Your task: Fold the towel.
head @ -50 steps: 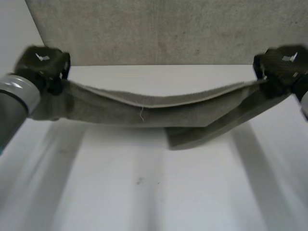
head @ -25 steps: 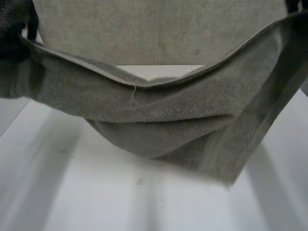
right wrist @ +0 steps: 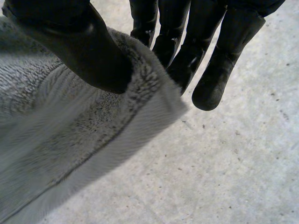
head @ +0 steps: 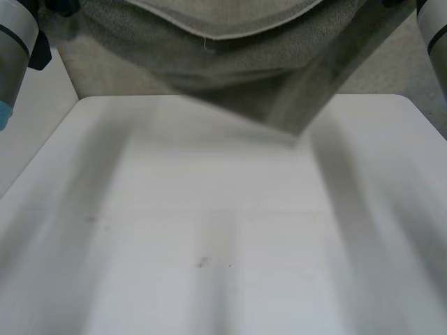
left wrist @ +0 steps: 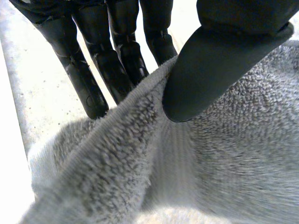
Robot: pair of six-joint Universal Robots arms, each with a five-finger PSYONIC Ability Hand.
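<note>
Grey-green terry-cloth towel [head: 230, 63] is held up off the white desk [head: 209, 230], stretched between my two robot hands above the desk's far edge. Left robot hand [left wrist: 219, 65]: clamped on the towel, thumb pressed flat on the near face of the cloth close to its upper edge, fingers [left wrist: 88, 79] straight behind the cloth on the other side. Right robot hand [right wrist: 84, 51]: likewise clamped, thumb on top of a corner of the towel, fingers [right wrist: 215, 79] behind and beside it, with the corner's tip poking out just past the thumb. In the head view the towel sags in the middle between the two grips, its upper hem curving down in a shallow bow with a short loose thread [head: 204, 43] hanging from the lowest part. Cloth appears doubled: a paler layer lies in front and a darker layer hangs below and behind it. One lower corner [head: 293, 129] droops towards the right side, over the far part of the desk; I cannot tell whether it touches. Pile is looped and fuzzy, with a flat woven band along the edge. My grey left arm [head: 14, 49] and right arm [head: 433, 28] flank the towel. Speckled grey wall [right wrist: 224, 163] lies beyond the right grip.
</note>
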